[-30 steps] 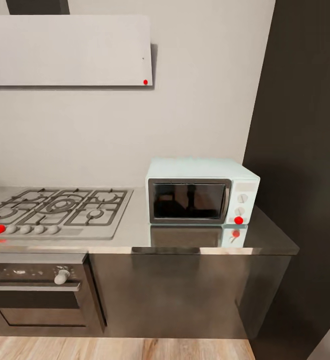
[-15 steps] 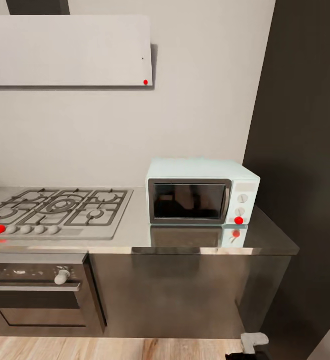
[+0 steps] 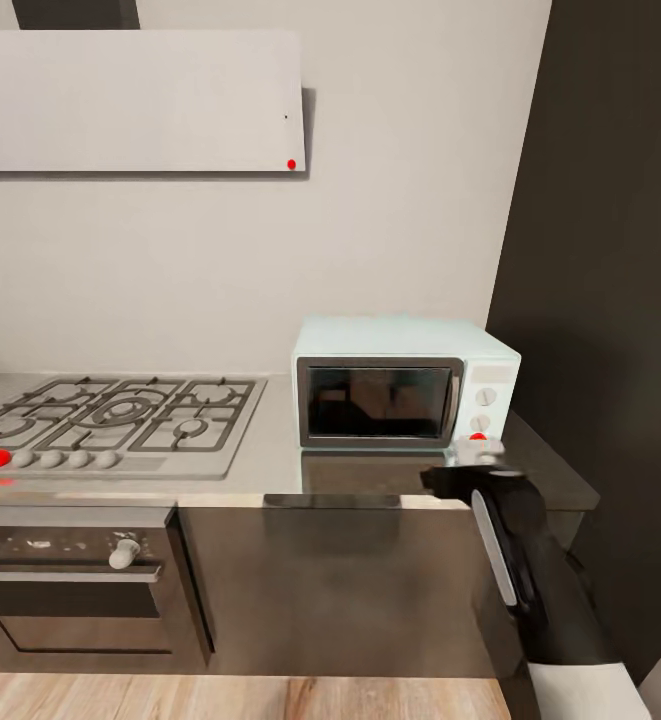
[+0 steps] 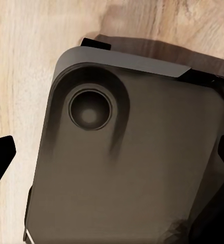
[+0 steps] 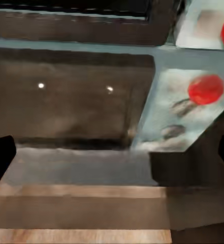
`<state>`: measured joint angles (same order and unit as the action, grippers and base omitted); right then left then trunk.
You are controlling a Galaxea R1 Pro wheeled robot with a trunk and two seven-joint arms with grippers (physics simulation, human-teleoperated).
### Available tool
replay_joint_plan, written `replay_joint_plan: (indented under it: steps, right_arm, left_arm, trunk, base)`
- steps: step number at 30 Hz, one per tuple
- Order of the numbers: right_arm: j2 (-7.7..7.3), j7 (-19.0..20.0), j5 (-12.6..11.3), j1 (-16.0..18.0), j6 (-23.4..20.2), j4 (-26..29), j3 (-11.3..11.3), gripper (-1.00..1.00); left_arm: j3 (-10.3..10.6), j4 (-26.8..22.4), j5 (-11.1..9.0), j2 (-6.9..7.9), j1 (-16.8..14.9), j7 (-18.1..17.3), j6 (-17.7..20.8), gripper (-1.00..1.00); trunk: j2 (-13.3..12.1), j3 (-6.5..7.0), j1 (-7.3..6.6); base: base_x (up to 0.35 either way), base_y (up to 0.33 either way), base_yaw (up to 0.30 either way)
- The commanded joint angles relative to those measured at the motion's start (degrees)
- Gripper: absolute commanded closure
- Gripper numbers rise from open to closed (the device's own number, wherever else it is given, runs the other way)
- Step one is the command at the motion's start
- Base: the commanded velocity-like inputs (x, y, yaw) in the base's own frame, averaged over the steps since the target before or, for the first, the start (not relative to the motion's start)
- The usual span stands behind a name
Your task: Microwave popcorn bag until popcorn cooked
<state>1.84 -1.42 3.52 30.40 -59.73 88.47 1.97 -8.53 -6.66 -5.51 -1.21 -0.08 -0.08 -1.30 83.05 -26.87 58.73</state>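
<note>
Countertop (image 3: 270, 470): silver-grey, reflective, thin front edge. On it: microwave (image 3: 400, 385), mint-blue, dark glass door shut, standing just beyond right gripper (image 3: 460, 478), twd wall; gas hob (image 3: 110, 420), steel, set in top, well off to gripper's left. Microwave mirrored in the surface.
</note>
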Motion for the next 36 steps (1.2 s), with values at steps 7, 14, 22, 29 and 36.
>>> replay_joint_plan:
  steps: [7,14,22,29,36]
  right_arm:
    - [1.25,-0.7,0.6,10.2,-0.3,-0.3,-0.6,-1.00]
    - [0.29,-1.0,0.8,10.4,14.1,-2.9,-0.9,-1.00]
    - [0.10,-0.5,1.3,8.7,20.4,-3.7,-7.0,-1.00]
    - [0.11,-0.2,1.0,8.7,20.3,-4.4,-6.8,-1.00]
    - [0.18,0.0,0.8,8.7,20.4,-4.8,-4.6,-1.00]
  left_arm:
    - [-0.1,0.0,-0.6,-0.02,0.0,0.0,-0.1,-1.00]
    - [-0.1,0.0,-0.6,0.00,0.0,0.0,-0.1,-1.00]
    - [-0.1,0.0,-0.6,0.04,0.0,0.1,-0.1,-1.00]
    - [-0.1,-0.1,-0.6,0.05,0.0,0.1,-0.2,-1.00]
    - [-0.1,-0.1,-0.6,0.03,0.0,0.1,-0.2,-1.00]
  trunk:
    - [0.0,-0.06,0.00]
    - [0.0,-0.06,0.00]
    - [0.0,-0.06,0.00]
    - [0.0,-0.06,0.00]
    - [0.0,-0.06,0.00]
  base:
    - [0.000,0.000,0.000]
    - [0.000,0.000,0.000]
    - [0.000,0.000,0.000]
    - [0.000,0.000,0.000]
    - [0.000,0.000,0.000]
